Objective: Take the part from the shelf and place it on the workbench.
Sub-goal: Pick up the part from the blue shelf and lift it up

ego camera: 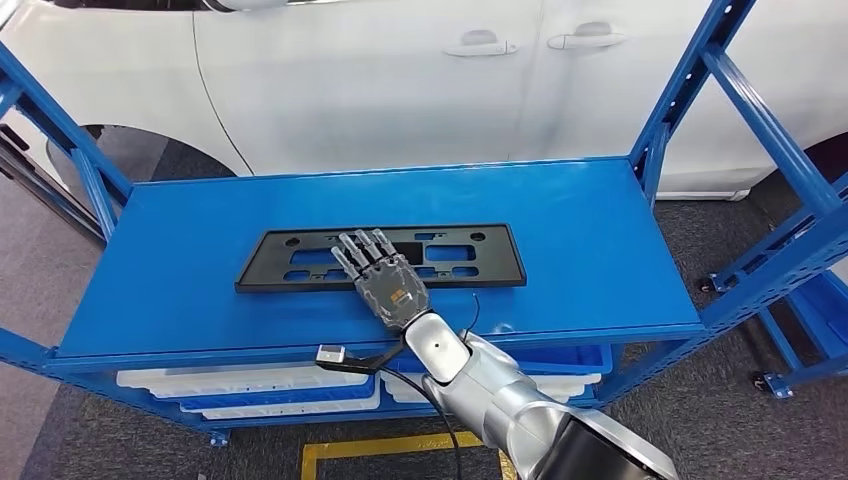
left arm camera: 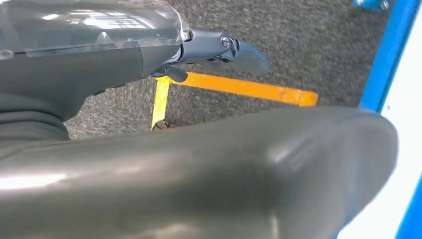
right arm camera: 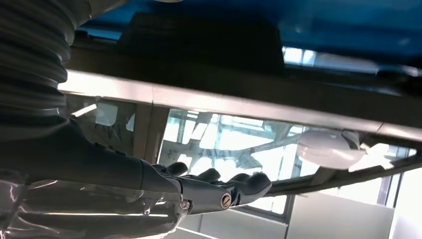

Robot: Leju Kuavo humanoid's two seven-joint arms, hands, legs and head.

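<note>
The part (ego camera: pixel 385 258), a flat black plate with slots and small holes cut through it, lies lengthwise on the blue top shelf (ego camera: pixel 600 250), directly under the fingers of the robot's right hand (ego camera: pixel 383 279). That hand reaches in from the near edge of the shelf, palm down, fingers stretched forward and slightly spread over the middle of the plate; whether they press on it or only hover just above cannot be told, and nothing is gripped. Beyond the hand stands a white car (ego camera: pixel 400 70); below it, under the shelf top, sit white trays (ego camera: pixel 250 385). The left hand (left arm camera: pixel 224 50) hangs low beside the body above grey carpet and a strip of yellow floor tape (left arm camera: pixel 239 88), its fingers straight, holding nothing.

The lift appears not yet begun, and the risks look plain. A thin plate lying flush on a smooth shelf gives fingers little edge to catch: pushing down could slide it away from the hand toward the far edge rather than raise it. A grasp at the middle of so long a piece may let one end sag or swing, striking a blue upright (ego camera: pixel 680 100) beside the hand on the way out.
</note>
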